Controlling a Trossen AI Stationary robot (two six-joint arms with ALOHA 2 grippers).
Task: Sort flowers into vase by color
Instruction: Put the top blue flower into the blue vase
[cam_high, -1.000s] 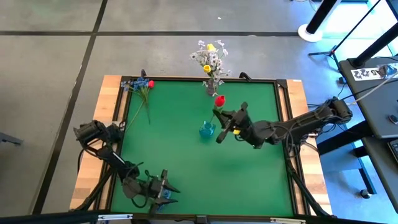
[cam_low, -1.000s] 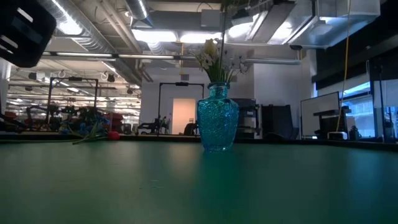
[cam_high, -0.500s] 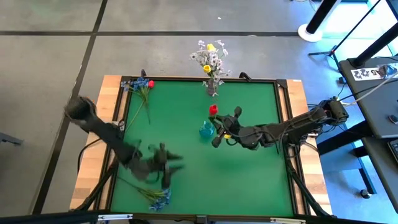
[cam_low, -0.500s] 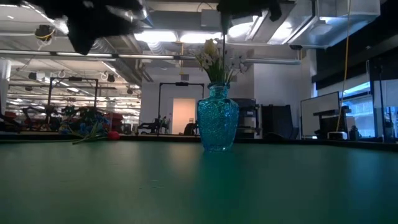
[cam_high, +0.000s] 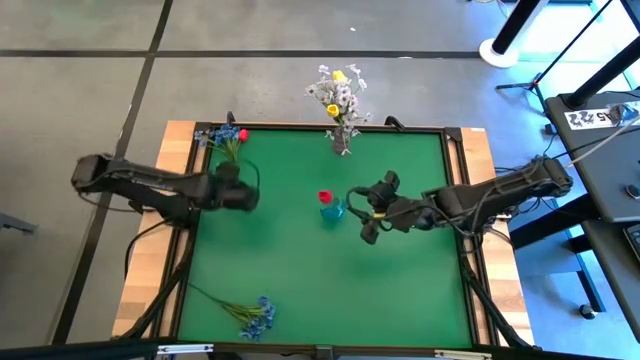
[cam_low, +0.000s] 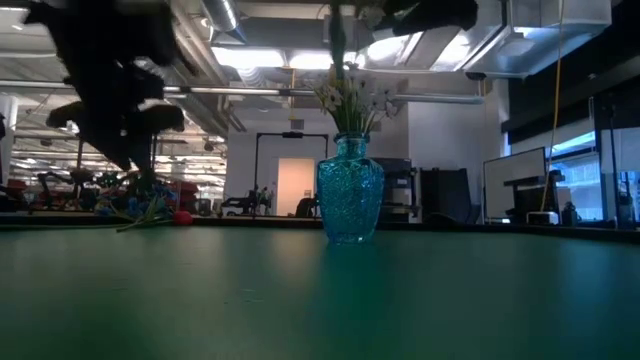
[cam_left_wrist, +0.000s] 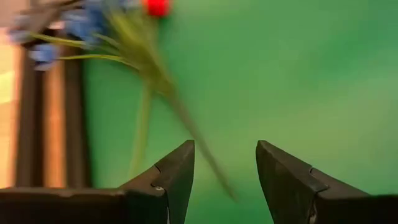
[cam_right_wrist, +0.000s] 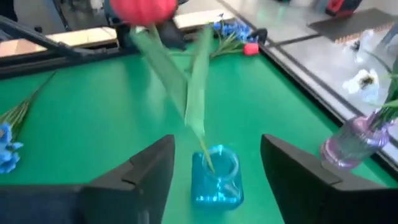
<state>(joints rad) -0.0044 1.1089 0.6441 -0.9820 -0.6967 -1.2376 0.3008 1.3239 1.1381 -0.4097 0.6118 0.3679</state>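
Flowers (cam_high: 228, 140) lie at the far-left corner, stems pointing near. My left gripper (cam_high: 243, 190), fingers wide, is nearer; right gripper (cam_high: 362, 213) wide beside the blue vase (cam_high: 331, 210).

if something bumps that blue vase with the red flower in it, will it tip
Possibly. The blue vase stands upright on the green table, narrow-necked and fairly tall for its base. The red flower leans out of its mouth on a long stem, adding some top-heavy leverage. It looks like patterned glass, so probably heavy enough to resist a light nudge, yet breakable if it falls.
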